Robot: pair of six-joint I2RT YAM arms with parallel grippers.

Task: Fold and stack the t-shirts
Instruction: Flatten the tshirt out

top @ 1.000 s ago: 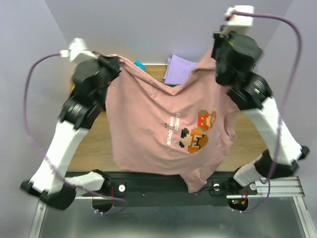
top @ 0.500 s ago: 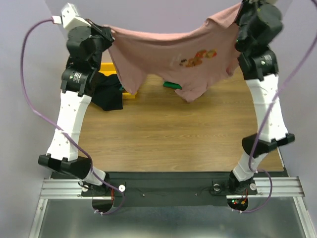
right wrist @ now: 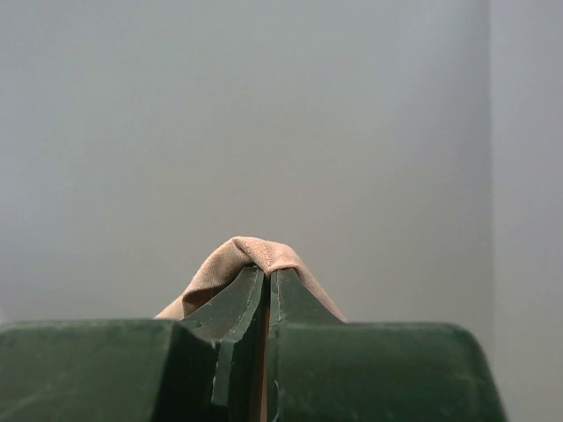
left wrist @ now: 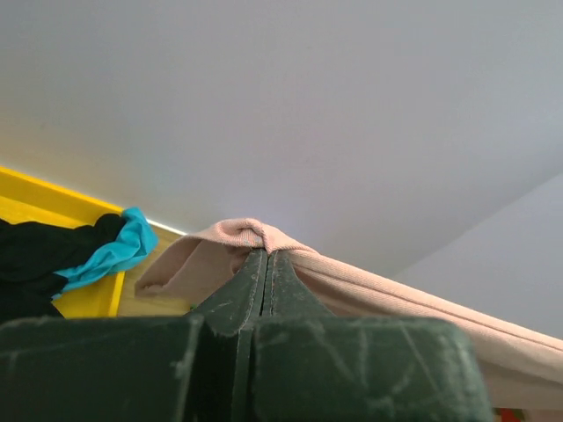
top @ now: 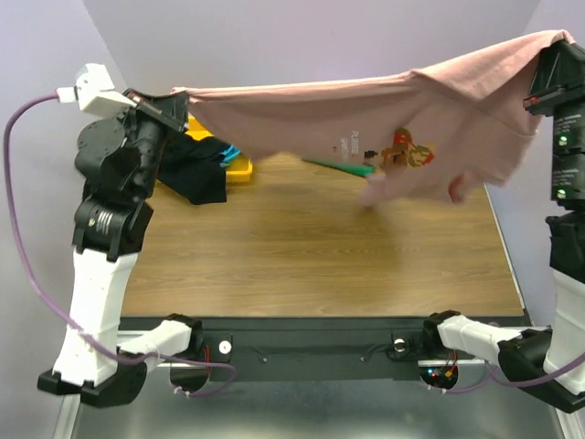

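Note:
The dusty-pink t-shirt (top: 366,114) with a pixel-art print hangs stretched in the air above the far half of the table, its print facing me. My left gripper (top: 175,96) is shut on its left corner, which also shows in the left wrist view (left wrist: 242,232). My right gripper (top: 559,41) is shut on its right corner, seen in the right wrist view (right wrist: 251,251). A black t-shirt (top: 196,169) and a teal one (top: 228,152) lie in and over the yellow bin (top: 233,169) at the back left. A green t-shirt (top: 338,166) lies behind the hanging shirt.
The wooden table (top: 311,256) lies below the hanging shirt. The yellow bin shows in the left wrist view (left wrist: 53,220), with black (left wrist: 44,255) and teal cloth (left wrist: 119,251). Purple cables loop beside the left arm. A grey wall stands behind.
Both arms have swung outward and up, pulling the pink shirt wider and flatter between them. The shirt hangs higher over the table's far side.

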